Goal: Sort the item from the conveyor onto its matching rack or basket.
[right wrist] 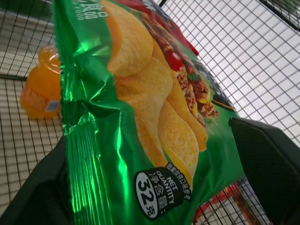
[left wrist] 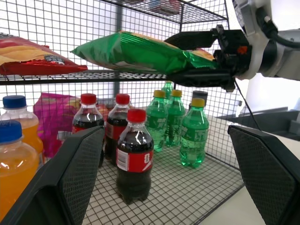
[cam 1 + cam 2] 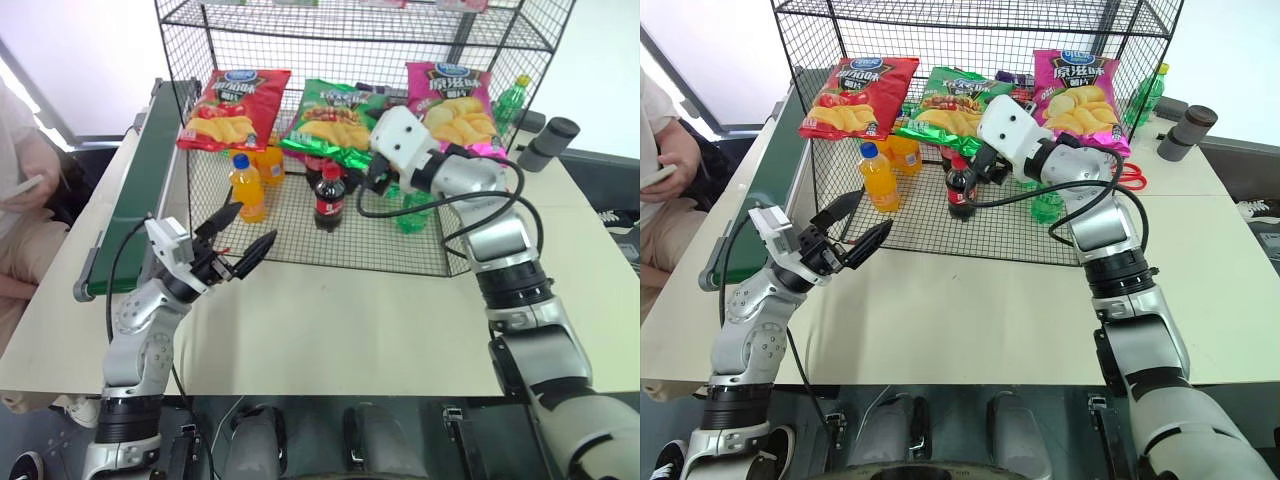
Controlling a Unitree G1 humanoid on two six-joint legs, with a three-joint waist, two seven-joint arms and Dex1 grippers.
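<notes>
While lying on the rack (image 3: 300, 240), the green bag (image 3: 330, 125) sits between the right claw (image 2: 199, 58) fingers

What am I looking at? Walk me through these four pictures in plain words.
This is a two-armed humanoid robot at a table. Two pictures come from cameras in its head, looking down over its arms. The other two come from a camera on each wrist.

A black wire rack stands on the table, with drink bottles on its floor and red, green and pink chip bags on a shelf. A dark green conveyor runs along the left.

The right gripper is open, with one finger above and one below the green bag's end. The left gripper is open and empty.
</notes>
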